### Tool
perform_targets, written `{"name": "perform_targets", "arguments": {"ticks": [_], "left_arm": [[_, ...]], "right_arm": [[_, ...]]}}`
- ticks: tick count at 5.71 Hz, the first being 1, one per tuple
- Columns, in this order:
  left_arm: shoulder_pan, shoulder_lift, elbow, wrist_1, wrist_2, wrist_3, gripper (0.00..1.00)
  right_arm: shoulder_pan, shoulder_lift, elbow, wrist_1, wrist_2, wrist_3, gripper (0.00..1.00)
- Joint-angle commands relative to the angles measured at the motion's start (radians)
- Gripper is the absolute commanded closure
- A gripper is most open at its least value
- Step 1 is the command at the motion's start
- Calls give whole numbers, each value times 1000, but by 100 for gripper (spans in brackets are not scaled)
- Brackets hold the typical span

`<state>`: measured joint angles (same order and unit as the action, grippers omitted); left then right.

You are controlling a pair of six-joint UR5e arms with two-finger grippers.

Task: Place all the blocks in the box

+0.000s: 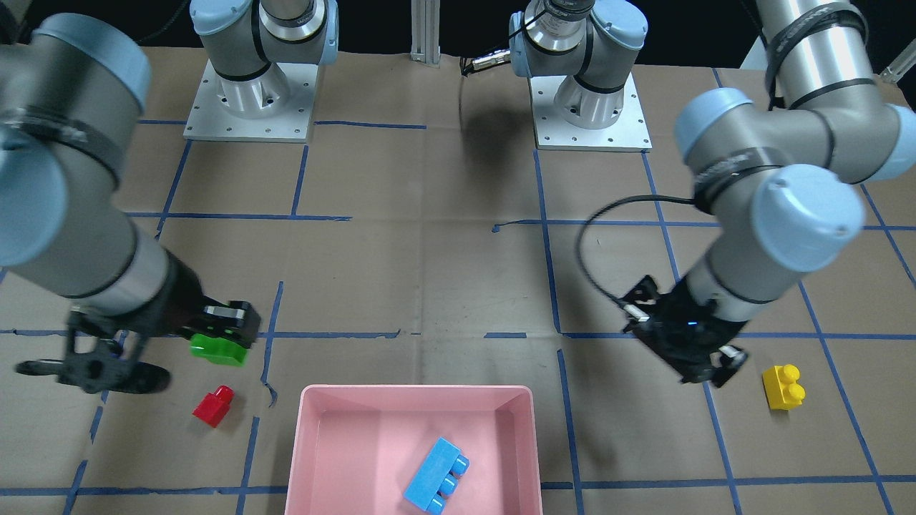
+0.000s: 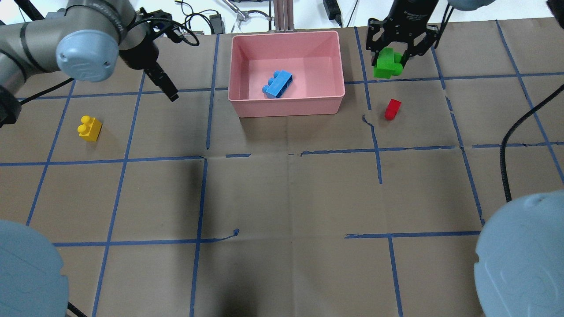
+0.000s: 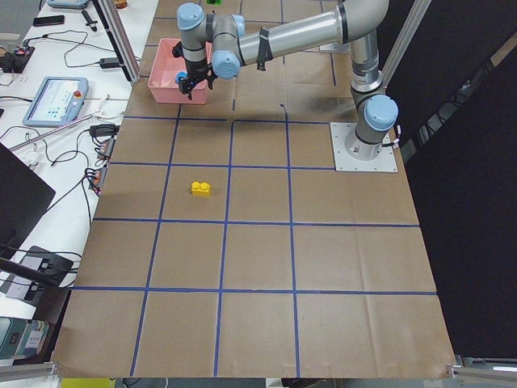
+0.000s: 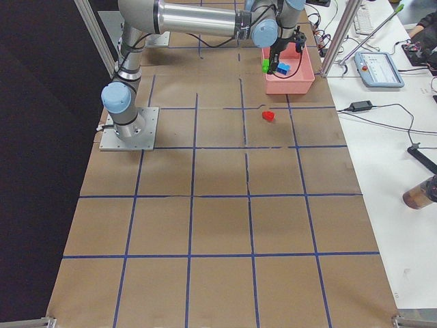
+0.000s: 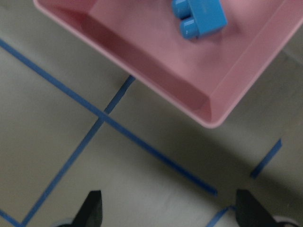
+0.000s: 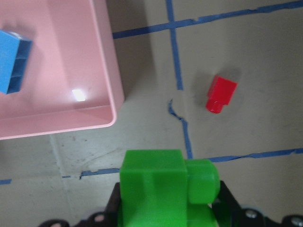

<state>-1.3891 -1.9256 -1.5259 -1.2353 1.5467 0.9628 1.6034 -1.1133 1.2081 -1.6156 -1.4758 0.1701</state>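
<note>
My right gripper (image 2: pixel 389 56) is shut on the green two-stud block (image 2: pixel 387 64) and holds it above the table, right of the pink box (image 2: pixel 286 107) in the overhead view. The wrist view shows the green block (image 6: pixel 158 187) between the jaws. The tiny red block (image 2: pixel 392 108) lies on the table just nearer than it. The blue three-stud block (image 2: pixel 277 83) lies inside the box. My left gripper (image 2: pixel 169 91) is open and empty, left of the box. The yellow block (image 2: pixel 90 128) sits on the table farther left.
The brown paper table cover carries a grid of blue tape lines (image 2: pixel 286 153). Cables and devices lie beyond the far edge behind the box (image 2: pixel 211 20). The two arm bases (image 1: pixel 250 93) stand at the robot's side of the table.
</note>
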Motion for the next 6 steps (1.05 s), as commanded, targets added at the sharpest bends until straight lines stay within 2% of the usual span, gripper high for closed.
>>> {"name": "perform_targets", "arguments": {"ticks": [1, 2, 3, 4, 5, 6], "left_arm": [[245, -2, -42, 3, 0, 4, 1], [307, -45, -31, 29, 0, -30, 1], [356, -91, -31, 134, 0, -114, 1], [377, -113, -30, 138, -14, -174, 1], [378, -136, -16, 137, -11, -291, 1], [377, -174, 3, 137, -14, -321, 1]], "right_arm": [[128, 154, -41, -216, 2, 104, 73], [135, 234, -41, -324, 2, 103, 73], [141, 243, -39, -346, 2, 94, 72], [138, 244, -36, -349, 5, 95, 11], [138, 241, -36, -348, 5, 101, 1], [138, 228, -39, -336, 5, 101, 0]]}}
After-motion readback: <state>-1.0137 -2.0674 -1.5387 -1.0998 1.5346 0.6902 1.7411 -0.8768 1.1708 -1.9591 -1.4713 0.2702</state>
